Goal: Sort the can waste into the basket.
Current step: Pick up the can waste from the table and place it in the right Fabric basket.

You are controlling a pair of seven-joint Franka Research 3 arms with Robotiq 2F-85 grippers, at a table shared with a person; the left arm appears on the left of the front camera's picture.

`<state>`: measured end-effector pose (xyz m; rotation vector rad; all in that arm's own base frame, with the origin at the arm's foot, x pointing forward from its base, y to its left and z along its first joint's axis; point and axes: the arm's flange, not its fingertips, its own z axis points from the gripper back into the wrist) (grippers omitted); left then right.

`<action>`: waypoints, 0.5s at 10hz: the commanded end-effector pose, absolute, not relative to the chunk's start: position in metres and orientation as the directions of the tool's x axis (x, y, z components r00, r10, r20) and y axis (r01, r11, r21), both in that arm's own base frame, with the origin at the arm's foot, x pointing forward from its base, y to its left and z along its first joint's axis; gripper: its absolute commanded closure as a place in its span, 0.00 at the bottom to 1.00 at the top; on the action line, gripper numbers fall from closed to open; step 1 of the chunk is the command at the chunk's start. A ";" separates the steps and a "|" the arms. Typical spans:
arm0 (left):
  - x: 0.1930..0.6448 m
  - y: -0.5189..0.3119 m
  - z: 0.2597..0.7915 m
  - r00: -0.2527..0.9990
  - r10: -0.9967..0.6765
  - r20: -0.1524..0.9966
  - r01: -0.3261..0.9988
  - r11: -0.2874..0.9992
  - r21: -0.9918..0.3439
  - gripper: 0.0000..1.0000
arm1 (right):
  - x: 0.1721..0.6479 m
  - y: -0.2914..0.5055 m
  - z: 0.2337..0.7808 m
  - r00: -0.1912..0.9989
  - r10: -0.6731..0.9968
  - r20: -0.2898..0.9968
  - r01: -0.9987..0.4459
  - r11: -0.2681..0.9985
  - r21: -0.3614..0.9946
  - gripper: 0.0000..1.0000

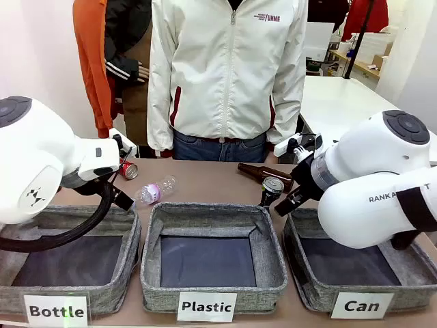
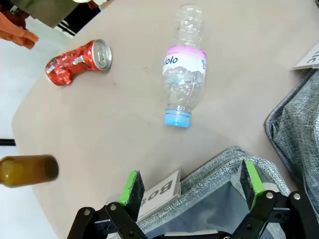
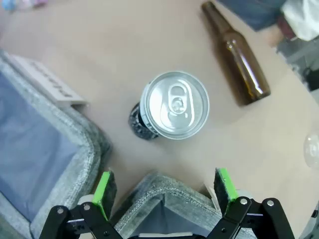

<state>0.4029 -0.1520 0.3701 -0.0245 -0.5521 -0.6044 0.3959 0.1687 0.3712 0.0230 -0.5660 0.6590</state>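
Far left: left gripper [image 2: 192,181] spread wide, nothing between the pads, hanging over the far rim of the "Bottle" basket [image 1: 61,213]. Beyond that rim, on the table: crushed red can [image 2: 79,62], on its side, untouched, well apart from the target basket. Next along: clear plastic bottle [image 2: 183,79], lying down, blue cap, pink label with only "olo" readable. Not can waste; leave alone. Middle: "Plastic" basket [image 1: 205,210]. Right of centre: dark can [image 3: 172,107] upright on the table, silver top, just beyond the far-left corner of the "Can" basket [image 1: 298,266]; brown glass bottle [image 3: 237,57] lying near, behind it. Right gripper [image 3: 164,189] also wide and empty, above that basket corner, near the dark can, not touching.

Judged step: approach before the first pick — neither can binned yet. Next move, likely: forward and down to straddle the dark can, clear of the brown bottle, close on the body, lift, pull back over "Can".

Other print: "RANKA" partly visible on the right arm; "Bo" on a label in the left wrist view.
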 end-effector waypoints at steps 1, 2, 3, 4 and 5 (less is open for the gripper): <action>0.403 -0.152 0.370 0.683 -0.533 0.500 0.546 0.827 0.136 0.00 | 0.396 0.169 0.371 0.646 0.573 0.505 -0.585 0.796 -0.155 0.00; 0.403 -0.152 0.370 0.683 -0.533 0.500 0.546 0.827 0.136 0.00 | 0.396 0.169 0.371 0.646 0.573 0.505 -0.585 0.796 -0.155 0.00; 0.403 -0.152 0.370 0.683 -0.533 0.500 0.546 0.827 0.136 0.00 | 0.396 0.169 0.371 0.646 0.573 0.505 -0.585 0.796 -0.155 0.00; 0.403 -0.152 0.370 0.683 -0.533 0.500 0.546 0.827 0.136 0.00 | 0.396 0.169 0.371 0.646 0.573 0.505 -0.585 0.796 -0.155 0.00; 0.403 -0.152 0.370 0.683 -0.533 0.500 0.546 0.827 0.136 0.00 | 0.396 0.169 0.371 0.646 0.573 0.505 -0.585 0.796 -0.155 0.00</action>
